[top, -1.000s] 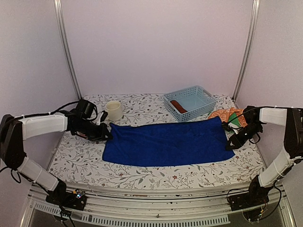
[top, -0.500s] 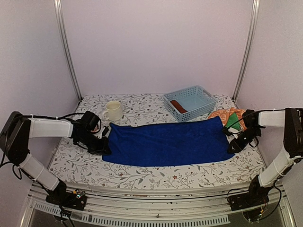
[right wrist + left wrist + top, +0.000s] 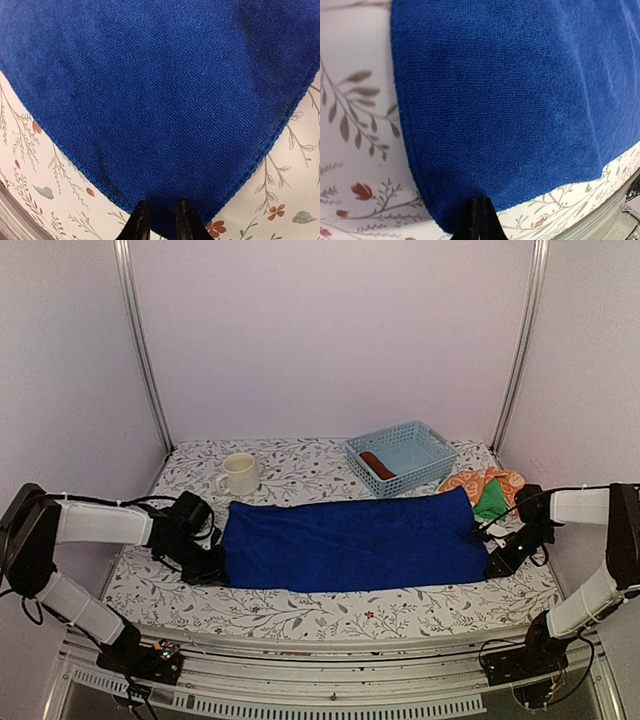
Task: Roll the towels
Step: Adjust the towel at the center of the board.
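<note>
A royal-blue towel lies spread flat across the middle of the table. My left gripper is low at its near left corner. In the left wrist view this gripper is shut, pinching the hem of the blue towel. My right gripper sits at the near right corner. In the right wrist view it is part open at that corner of the blue towel, with cloth between the fingers. A rust-brown towel lies in the basket. Orange patterned and green towels lie at the right.
A pale blue lattice basket stands at the back right. A cream mug stands at the back left, just beyond the blue towel. Walls and metal posts close in the table on three sides.
Both grippers have moved down to the towel's near corners. The left jaws have closed fully. The towel's near edge lies about where it was.
</note>
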